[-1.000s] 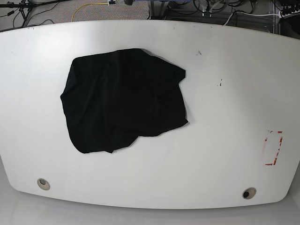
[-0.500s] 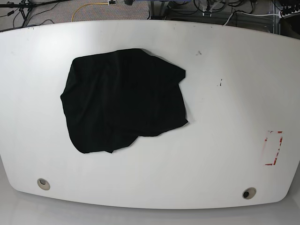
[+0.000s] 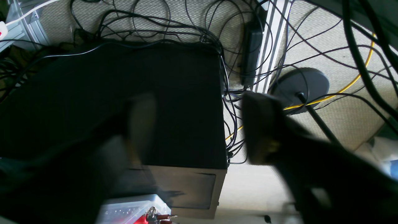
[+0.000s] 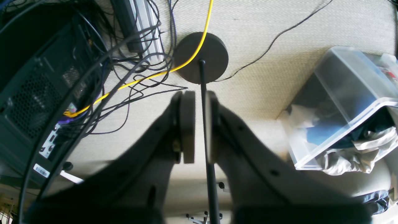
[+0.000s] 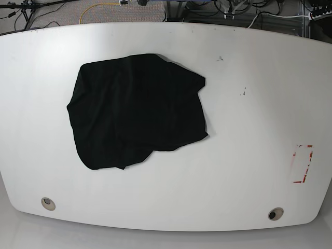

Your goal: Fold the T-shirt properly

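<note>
Only the black T-shirt [image 5: 136,109] occupies the white bench [image 5: 249,124], lying crumpled toward its left half. Right of the T-shirt bare surface runs to a red-marked rectangle [image 5: 302,164]; all around the T-shirt, bare margins reach the bench edges.

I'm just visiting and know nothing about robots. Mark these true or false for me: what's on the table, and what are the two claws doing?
1. The T-shirt lies crumpled on the table. True.
2. It is neatly folded. False: it is an uneven heap.
3. The right gripper is shut. True, holding nothing.
4. The left gripper grips the shirt. False: it is open over the floor.
5. A yellow cable crosses the floor. True.
</note>
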Action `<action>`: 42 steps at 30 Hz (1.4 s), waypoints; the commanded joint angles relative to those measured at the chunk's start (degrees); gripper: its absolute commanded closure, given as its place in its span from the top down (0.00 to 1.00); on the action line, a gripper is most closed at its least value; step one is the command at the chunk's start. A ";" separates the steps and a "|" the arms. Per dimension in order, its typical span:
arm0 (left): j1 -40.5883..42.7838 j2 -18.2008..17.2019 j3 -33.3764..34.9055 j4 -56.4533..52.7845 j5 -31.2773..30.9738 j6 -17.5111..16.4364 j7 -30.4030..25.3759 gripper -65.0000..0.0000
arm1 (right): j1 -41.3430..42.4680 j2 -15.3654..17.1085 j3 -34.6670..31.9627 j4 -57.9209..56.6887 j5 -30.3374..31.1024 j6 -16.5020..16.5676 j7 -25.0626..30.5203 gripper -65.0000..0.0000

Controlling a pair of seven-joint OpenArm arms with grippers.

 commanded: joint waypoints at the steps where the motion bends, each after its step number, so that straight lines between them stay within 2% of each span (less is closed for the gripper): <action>1: 0.18 -0.08 -0.04 0.19 -0.10 0.08 -0.07 0.69 | -0.58 0.21 0.16 -0.09 -0.18 -0.18 -0.23 0.07; 42: 0.66 -0.17 0.07 0.92 -0.09 -0.03 -1.05 0.71 | -0.80 -0.14 0.23 -0.35 -0.27 -0.23 0.32 0.08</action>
